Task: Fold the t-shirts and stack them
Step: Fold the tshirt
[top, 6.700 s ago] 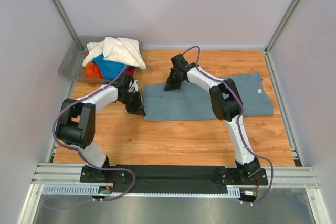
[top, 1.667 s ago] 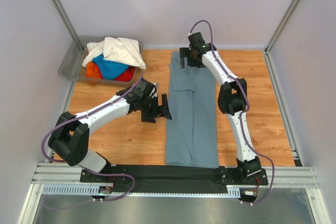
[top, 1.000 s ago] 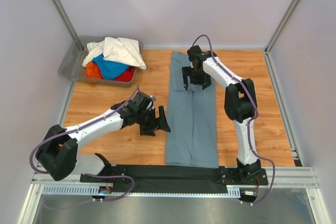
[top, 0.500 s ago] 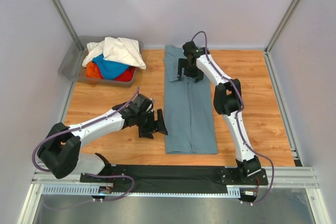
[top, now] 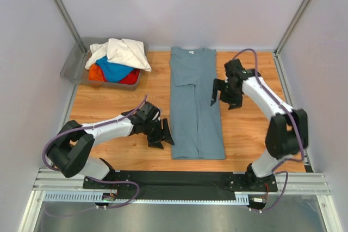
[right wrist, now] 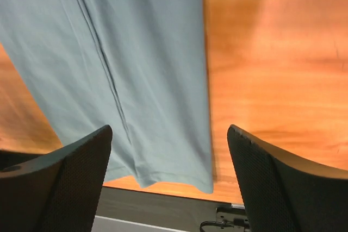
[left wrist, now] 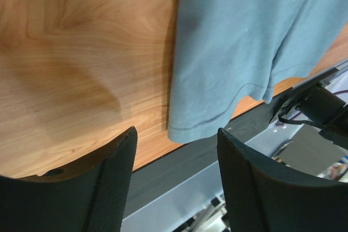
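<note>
1. grey-blue shirt [top: 196,107] lies flat on the wooden tabletop [top: 119,101], folded lengthwise into a long narrow strip. in the top view it runs from 12 o'clock to 6 o'clock, its foot drifting a little toward 5.
2. its collar end sits at 12 o'clock, against the far edge, with a small white label [top: 191,52] showing. the hem is at 6 o'clock, close to the near edge.
3. a folded-in flap leaves a line running down the middle of the strip.
4. left hand [top: 165,137] is low at the strip's 8 o'clock, just beside the left edge near the hem. whether it touches the cloth i cannot tell.
5. in the left wrist view its fingers [left wrist: 117,177] are spread with nothing between them, released. the hem corner shows through the gap beyond them.
6. right hand [top: 222,97] is at the strip's 3 o'clock, raised over the right edge.
7. in the right wrist view its fingers [right wrist: 65,183] stand wide, released, holding nothing. the shirt's right half and hem lie below them.
8. bin [top: 73,63] sits in the 10 o'clock corner, well apart from the strip. a cream shirt [top: 122,51] is heaped on top, spilling over the rim, with a blue shirt [top: 113,70] and a red-orange shirt [top: 97,73] under it.
</note>
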Available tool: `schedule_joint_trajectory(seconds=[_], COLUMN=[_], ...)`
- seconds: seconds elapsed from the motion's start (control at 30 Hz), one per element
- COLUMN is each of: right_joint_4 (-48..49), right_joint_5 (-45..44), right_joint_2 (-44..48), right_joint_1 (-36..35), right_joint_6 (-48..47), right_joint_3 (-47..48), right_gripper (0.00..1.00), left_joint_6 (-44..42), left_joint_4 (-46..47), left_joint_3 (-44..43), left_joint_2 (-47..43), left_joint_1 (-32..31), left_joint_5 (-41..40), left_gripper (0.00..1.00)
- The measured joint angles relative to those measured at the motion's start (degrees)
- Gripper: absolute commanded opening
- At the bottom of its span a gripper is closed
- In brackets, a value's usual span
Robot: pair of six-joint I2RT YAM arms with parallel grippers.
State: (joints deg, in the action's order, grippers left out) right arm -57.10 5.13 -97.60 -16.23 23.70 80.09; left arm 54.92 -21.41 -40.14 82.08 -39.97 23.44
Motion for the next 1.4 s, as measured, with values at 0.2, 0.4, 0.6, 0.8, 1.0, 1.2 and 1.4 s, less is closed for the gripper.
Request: schedule_joint_trajectory(seconds=[0.2,0.4,0.6,0.8,1.0,1.2,1.4], right_joint_4=[3.78,4.00,7.76,10.25,11.76,13.44,15.12], right_joint_5=[4.09,7.37,9.07,11.50,12.00,13.92,15.19], right_joint_2=[19.91,27.82,28.94,28.15,28.46,28.30,28.50], right_joint_1=[0.85,3.39,4.70,4.79,4.79,4.79,3.98], right_joint_6=[0.17,3.63,8.26,11.80,13.64,14.64,15.43], right_joint_3=[-25.97,-38.99,-40.74,-47.89,-49.90,-51.04,-52.63], right_gripper=[0.78,0.62,0.57,0.56,0.54,0.40,0.07], left_joint_6=[4.39,8.59,12.17,13.55,13.84,13.66,12.85], left_joint_4=[3.93,8.48,12.76,13.68,13.64,13.49,12.81], left_joint_3=[3.85,4.68,7.13,7.85,7.96,8.04,7.80], left_joint_2=[2.43,4.42,4.81,4.81,5.51,6.05,5.88], left_joint_1=[-0.94,-3.39,-3.52,-3.52,-3.56,-3.56,-3.56], left_joint_5=[2.12,4.48,6.21,6.14,6.05,5.25,4.37], left_gripper=[0.66,0.61,0.56,0.48,0.38,0.03,0.00])
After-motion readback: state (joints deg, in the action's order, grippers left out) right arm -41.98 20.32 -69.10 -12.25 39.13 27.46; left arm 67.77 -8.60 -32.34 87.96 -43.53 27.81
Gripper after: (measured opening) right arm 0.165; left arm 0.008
